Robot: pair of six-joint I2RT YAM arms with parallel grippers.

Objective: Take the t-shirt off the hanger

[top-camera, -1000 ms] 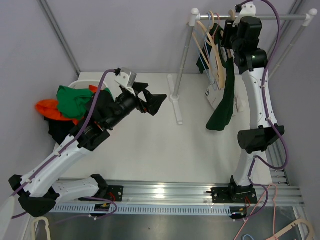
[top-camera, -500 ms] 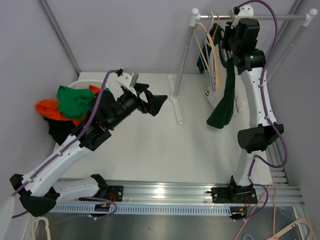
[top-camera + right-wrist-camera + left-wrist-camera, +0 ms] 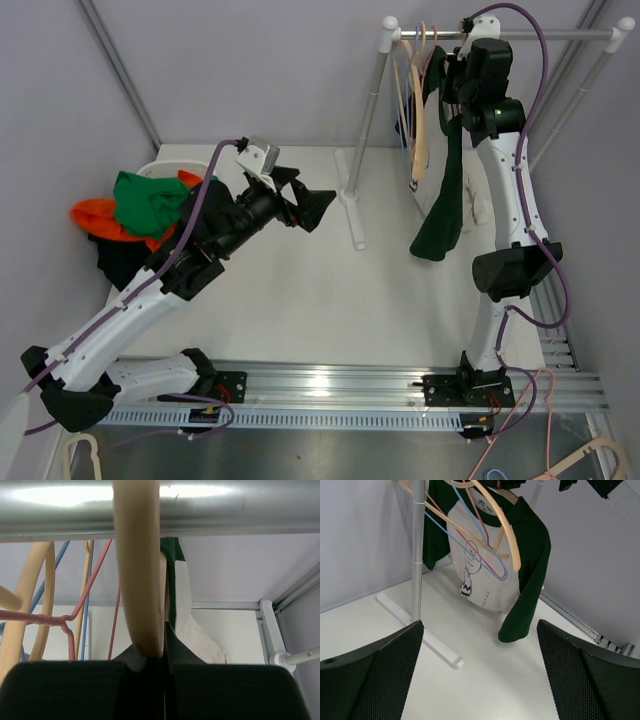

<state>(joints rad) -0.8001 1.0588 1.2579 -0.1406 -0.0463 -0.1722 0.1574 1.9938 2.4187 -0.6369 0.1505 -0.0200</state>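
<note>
A t-shirt [image 3: 441, 205] with a white body and dark green sleeves hangs on a wooden hanger [image 3: 419, 120] from the rack's rail [image 3: 560, 34] at the back right. My right gripper [image 3: 458, 78] is up under the rail. In the right wrist view it [image 3: 165, 652] is shut just behind the hanger's hook [image 3: 137, 580], and the shirt's collar [image 3: 175, 580] is right beside it. My left gripper [image 3: 312, 208] is open and empty above the middle of the table. In the left wrist view it [image 3: 480, 630] faces the shirt [image 3: 485, 580].
Several empty blue, red and beige hangers [image 3: 492, 555] hang on the same rail, left of the shirt. The rack's post [image 3: 365, 120] and foot [image 3: 352, 205] stand on the table. A pile of orange, green and black clothes [image 3: 140, 205] lies at the far left.
My right gripper has moved a little down and to the left along the rail. The hanger and shirt swung left with it and now hang straighter. The left arm barely moved.
</note>
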